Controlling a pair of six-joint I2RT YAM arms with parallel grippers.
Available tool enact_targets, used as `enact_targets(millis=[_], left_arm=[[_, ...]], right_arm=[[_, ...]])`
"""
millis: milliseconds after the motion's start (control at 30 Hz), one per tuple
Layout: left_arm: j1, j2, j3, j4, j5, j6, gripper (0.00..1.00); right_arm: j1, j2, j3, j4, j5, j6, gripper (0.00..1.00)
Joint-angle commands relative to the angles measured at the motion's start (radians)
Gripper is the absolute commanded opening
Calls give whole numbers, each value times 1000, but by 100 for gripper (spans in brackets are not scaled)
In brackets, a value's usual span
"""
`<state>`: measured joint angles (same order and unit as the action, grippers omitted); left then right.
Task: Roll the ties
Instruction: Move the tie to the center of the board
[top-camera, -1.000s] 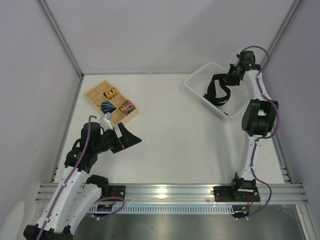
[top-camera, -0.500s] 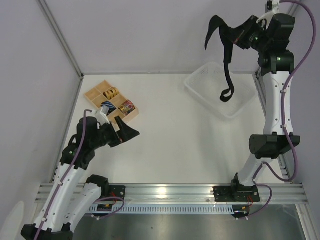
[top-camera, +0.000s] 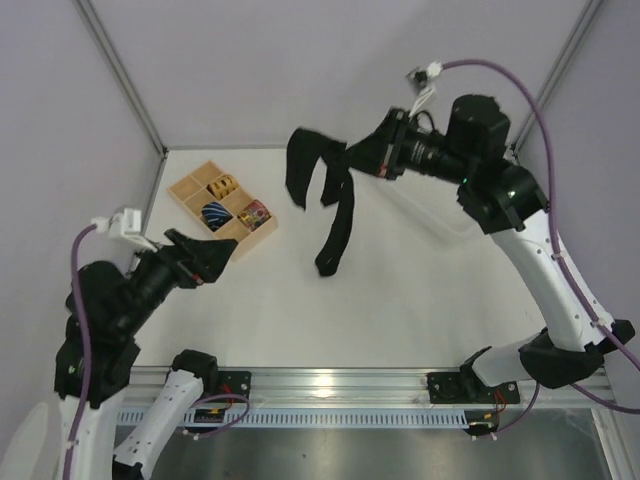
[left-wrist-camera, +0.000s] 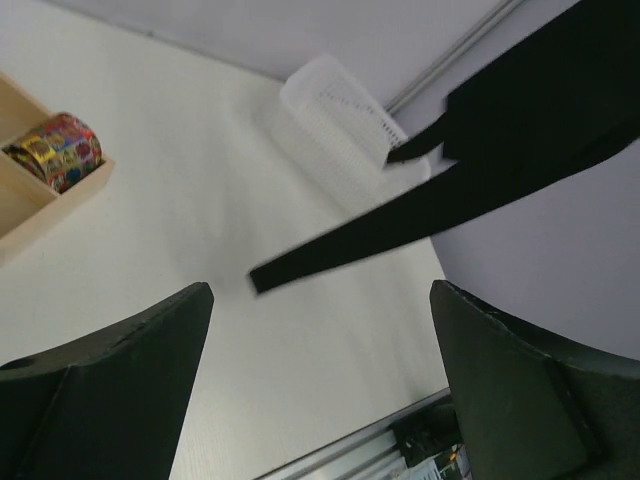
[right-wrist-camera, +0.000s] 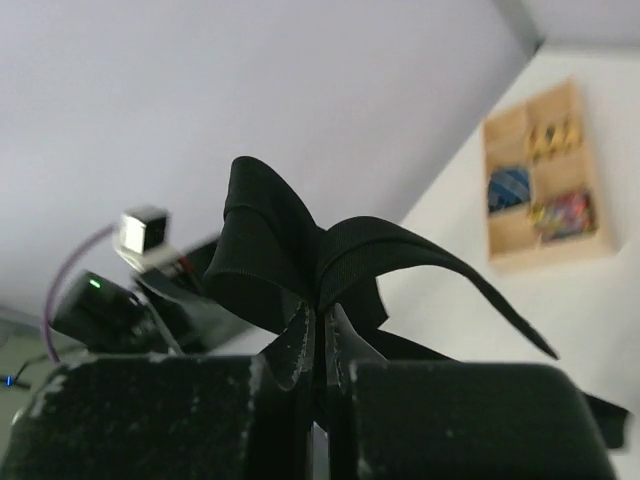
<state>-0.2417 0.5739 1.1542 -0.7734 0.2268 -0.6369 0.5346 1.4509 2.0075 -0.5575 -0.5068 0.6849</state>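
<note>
A black tie hangs in the air over the middle of the table, bunched at the top, with one long strip dangling down. My right gripper is shut on the bunched part. In the right wrist view the fingers pinch the folded tie with loops spreading above them. My left gripper is open and holds nothing, raised at the left side. Its wrist view shows the tie's strip hanging ahead of the open gripper, well apart from it.
A wooden compartment box at the back left holds rolled ties: yellow, blue and multicoloured. A white basket stands at the back right, mostly hidden behind my right arm in the top view.
My right arm lifted the black tie out of the white basket, then swung it left over the table's middle. My left arm rose and drew back to the left, its gripper still open.
</note>
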Motion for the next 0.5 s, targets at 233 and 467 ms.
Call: enact_targets(millis=[233,467], left_arm=[[2,-52,165,-132,-70,11,97],[2,-59,165,-158,-69,3,97]], right_arm=[[419,90,-524,42,-34,45,33],[364,-8,-614,-174,137,-61,91]])
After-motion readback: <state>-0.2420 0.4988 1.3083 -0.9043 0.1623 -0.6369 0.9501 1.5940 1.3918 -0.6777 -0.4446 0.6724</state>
